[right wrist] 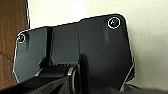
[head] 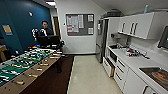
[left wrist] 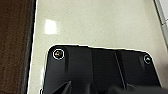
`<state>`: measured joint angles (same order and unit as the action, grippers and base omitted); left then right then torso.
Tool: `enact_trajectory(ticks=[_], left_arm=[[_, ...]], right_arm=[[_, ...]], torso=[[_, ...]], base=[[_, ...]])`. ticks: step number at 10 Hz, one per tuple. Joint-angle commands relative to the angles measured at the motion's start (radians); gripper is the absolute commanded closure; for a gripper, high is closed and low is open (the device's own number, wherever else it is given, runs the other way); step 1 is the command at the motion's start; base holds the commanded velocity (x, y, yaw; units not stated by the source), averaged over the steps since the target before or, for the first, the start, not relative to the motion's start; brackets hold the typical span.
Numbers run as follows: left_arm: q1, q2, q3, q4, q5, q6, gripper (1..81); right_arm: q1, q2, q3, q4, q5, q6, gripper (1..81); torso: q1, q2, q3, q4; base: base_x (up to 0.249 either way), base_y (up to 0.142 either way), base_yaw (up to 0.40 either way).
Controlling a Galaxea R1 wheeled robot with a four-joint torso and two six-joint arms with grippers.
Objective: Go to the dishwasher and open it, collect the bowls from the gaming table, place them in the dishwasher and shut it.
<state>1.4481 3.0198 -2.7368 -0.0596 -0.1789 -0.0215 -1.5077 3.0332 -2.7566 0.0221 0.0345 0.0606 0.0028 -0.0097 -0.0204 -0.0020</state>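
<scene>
Overhead, the fridge (head: 101,37) and table-football table (head: 25,65) show; wrist views cannot tell either gripper's state.

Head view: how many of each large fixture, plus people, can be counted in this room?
Table-football table: 1
Fridge: 1
Notice board: 1
Sink: 1
Person: 1
Total: 5

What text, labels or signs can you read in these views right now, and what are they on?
None can be read.
Papers on the grey notice board: print too blurred to read.
Yellowish sign on the blue wall: too blurred.
Sheet on the steel fridge: too small to read.
Table-football table: no legible marks.
Wrist views: pale floor, no writing.
</scene>
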Motion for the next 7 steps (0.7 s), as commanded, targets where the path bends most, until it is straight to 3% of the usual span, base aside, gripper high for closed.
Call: enact_trajectory(ticks=[1, 7], left_arm=[[-0.059, -0.005, -0.001, -0.005, 0.042, 0.003, 1.0], [-0.059, -0.002, -0.001, -0.005, 0.042, 0.005, 1.0]], right_arm=[[0.051, 0.0, -0.003, -0.001, -0.048, 0.001, 1.0], [0.051, -0.001, -0.003, -0.002, -0.048, 0.001, 1.0]], torso=[[0.0, 0.0, 0.0, 0.0], [0.0, 0.0, 0.0, 0.0]], base=[[0.0, 0.0, 0.297], [0.0, 0.0, 0.296]])
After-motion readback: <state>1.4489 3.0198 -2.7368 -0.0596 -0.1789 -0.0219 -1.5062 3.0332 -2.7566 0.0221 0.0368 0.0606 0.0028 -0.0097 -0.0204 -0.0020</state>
